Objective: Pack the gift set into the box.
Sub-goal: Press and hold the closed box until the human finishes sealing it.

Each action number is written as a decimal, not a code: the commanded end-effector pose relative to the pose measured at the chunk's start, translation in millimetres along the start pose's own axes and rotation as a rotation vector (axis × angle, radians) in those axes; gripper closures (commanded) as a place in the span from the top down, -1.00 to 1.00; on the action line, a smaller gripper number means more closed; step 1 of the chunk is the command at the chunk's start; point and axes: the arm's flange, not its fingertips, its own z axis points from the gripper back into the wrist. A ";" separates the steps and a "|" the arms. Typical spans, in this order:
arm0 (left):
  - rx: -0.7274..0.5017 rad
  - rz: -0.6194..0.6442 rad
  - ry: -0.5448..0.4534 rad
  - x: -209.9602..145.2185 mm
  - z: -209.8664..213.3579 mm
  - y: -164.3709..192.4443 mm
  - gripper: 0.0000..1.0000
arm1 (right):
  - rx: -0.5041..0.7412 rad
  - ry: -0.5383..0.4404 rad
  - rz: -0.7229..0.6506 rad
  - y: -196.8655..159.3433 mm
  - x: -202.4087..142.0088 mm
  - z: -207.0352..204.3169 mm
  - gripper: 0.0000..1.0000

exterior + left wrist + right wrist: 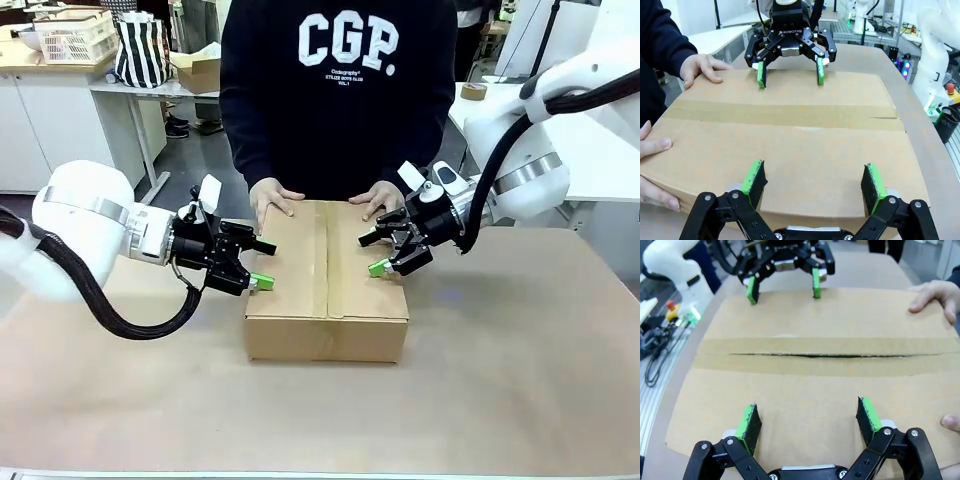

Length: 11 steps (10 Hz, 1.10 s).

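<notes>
- One box [326, 290] on one tabletop [520, 380].
- Two grippers, the left gripper [264, 264] and the right gripper [373, 253], with two fingers each.
- Two person's hands at the box's far edge: one hand [272, 198] toward the left, the other hand [378, 198] toward the right.

"cgp." on person's sweatshirt [340, 100]; "robotiq" on right end effector [790, 79].

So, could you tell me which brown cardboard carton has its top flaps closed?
The large brown corrugated carton in front: flaps meet along a seam. The small far carton is open, white paper showing.
</notes>
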 end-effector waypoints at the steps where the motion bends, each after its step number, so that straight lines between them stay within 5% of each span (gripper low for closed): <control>1: 0.008 -0.043 -0.005 -8.8 -10.8 1.4 1.00 | -0.022 0.127 -0.074 13.7 -40.2 -7.2 1.00; 5: -0.015 -0.048 -0.013 -11.4 -14.9 1.5 1.00 | -0.058 0.098 -0.067 11.1 -38.8 -6.1 1.00; 6: -0.017 -0.046 0.006 -14.2 -17.4 0.5 1.00 | -0.025 -0.002 -0.028 4.2 -2.2 2.2 1.00; 8: -0.034 -0.002 0.070 -20.0 -20.4 0.5 1.00 | -0.025 -0.002 -0.028 4.2 -2.2 2.2 1.00; 9: -0.022 -0.012 -0.017 -1.8 -9.2 3.2 1.00 | -0.025 -0.002 -0.028 4.2 -2.2 2.2 1.00; 11: -0.022 -0.012 -0.017 -1.8 -9.2 3.2 1.00 | -0.025 -0.002 -0.028 4.2 -2.2 2.2 1.00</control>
